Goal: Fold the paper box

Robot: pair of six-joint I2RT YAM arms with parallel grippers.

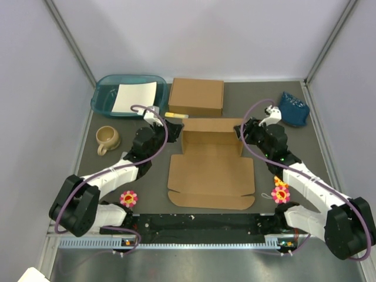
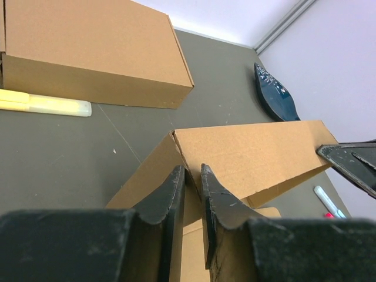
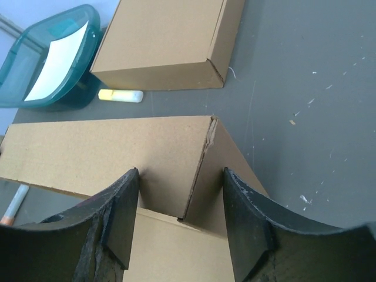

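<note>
1. Black left gripper (image 2: 192,197) pinches the left wall of the brown cardboard paper box (image 1: 211,170), which lies mid-table.
2. We see the right gripper (image 3: 179,217) closed, straddling the box's right corner; we should hold there squarely, then fold.

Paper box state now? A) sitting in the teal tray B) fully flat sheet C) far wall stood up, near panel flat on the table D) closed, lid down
C: both wrist views show the paper box with its far wall standing upright, and from above its wide near panel lies flat on the table.
</note>
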